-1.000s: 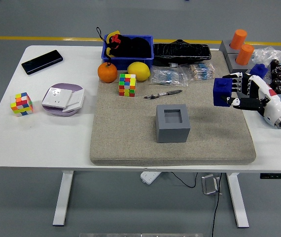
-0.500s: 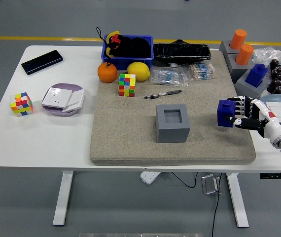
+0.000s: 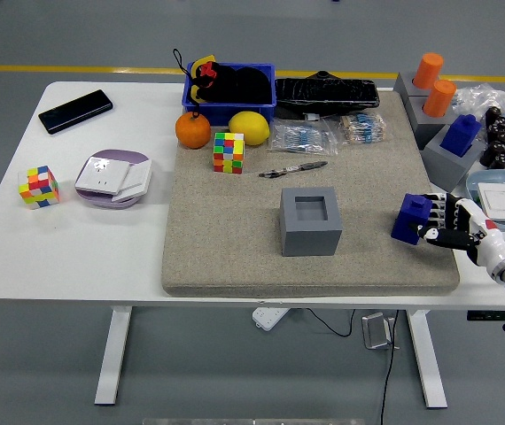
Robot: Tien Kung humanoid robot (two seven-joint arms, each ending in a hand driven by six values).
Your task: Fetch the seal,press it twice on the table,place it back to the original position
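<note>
1 blue seal (image 3: 410,219) is held low over the right part of the beige mat (image 3: 235,257), tilted, its base at or just above the fabric; contact cannot be confirmed. It is pinched by the curled fingers of the right hand (image 3: 443,228), which enters from the lower right corner. A pressing step is judged to be in hand. The next move would call for the seal to be squared up and pushed straight down, then returned to its holder. The empty grey block (image 3: 310,220) with a square recess at the mat's centre may be that holder, though this is uncertain. A 2nd blue seal (image 3: 462,135) sits in another grey holder further back. The right arm is cut off by the frame, and the seal's underside is hidden.
</note>
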